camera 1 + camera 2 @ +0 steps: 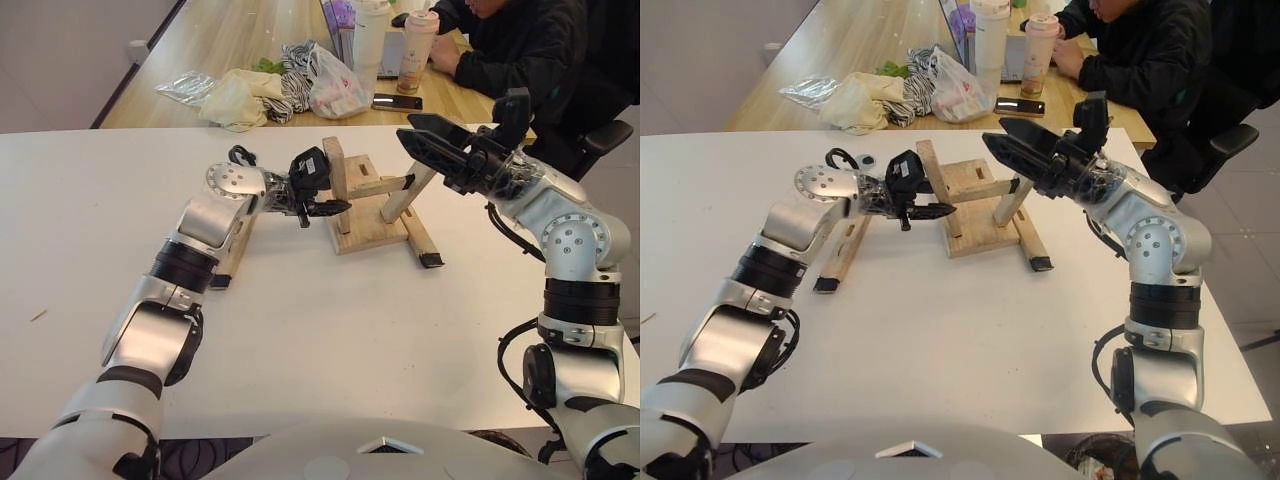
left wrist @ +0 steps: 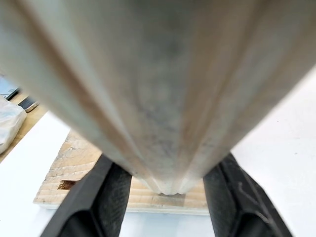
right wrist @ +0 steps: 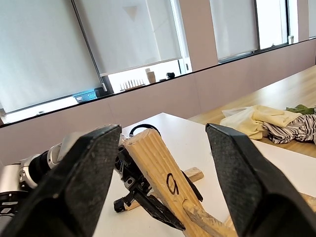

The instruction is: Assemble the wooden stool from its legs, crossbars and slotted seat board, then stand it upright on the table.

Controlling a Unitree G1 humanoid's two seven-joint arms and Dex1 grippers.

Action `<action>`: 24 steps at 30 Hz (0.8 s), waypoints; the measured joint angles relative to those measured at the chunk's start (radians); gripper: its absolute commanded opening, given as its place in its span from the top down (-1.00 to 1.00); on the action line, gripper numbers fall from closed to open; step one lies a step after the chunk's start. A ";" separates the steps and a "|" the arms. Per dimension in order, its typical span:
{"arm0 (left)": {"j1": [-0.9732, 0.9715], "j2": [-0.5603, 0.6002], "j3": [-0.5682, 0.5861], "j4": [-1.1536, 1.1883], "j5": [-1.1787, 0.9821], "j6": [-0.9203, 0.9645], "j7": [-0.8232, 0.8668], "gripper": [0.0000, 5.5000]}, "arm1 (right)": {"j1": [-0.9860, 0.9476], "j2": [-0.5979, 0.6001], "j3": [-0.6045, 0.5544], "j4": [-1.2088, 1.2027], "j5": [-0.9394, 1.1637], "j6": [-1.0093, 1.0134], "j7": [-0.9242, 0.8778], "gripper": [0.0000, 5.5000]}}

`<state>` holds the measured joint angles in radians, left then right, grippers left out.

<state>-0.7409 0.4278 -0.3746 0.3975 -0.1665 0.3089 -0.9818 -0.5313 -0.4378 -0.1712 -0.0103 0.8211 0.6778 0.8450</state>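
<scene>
Left wrist view: left tool (image 2: 165, 170) clamped on upright stool leg (image 2: 158, 89), above seat board (image 2: 74, 180).
Right wrist view: right tool (image 3: 164, 132) spread wide, pointing toward the clamped leg, not touching.

- Left and right eye views: from the head, facing forward and down over the desk (image 1: 330, 340), mid-distance; both share the same scene, slightly offset.
- Left wrist view: pressed close against a stool leg (image 2: 163, 89).
- Right wrist view: looks level out past the right claw (image 3: 164, 129) toward windows (image 3: 232, 27).
</scene>
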 measured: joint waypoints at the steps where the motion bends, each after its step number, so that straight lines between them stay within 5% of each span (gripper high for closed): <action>1: 0.000 0.002 0.000 0.003 -0.001 -0.006 -0.012 0.28 | -0.001 0.003 -0.017 0.005 0.008 0.000 -0.011 -0.14; 15: 0.234 0.329 0.107 -0.429 -0.169 0.163 -0.195 0.28 | -0.009 0.039 -0.122 0.042 0.085 0.001 -0.103 -0.14; 24: 0.223 0.308 0.064 -0.281 -0.170 -0.028 -0.224 0.28 | 0.014 0.040 -0.109 0.043 0.082 -0.009 -0.109 -0.14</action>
<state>-0.5181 0.7357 -0.3104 0.1168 -0.3368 0.2807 -1.2062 -0.5169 -0.3982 -0.2800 0.0322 0.9027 0.6688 0.7358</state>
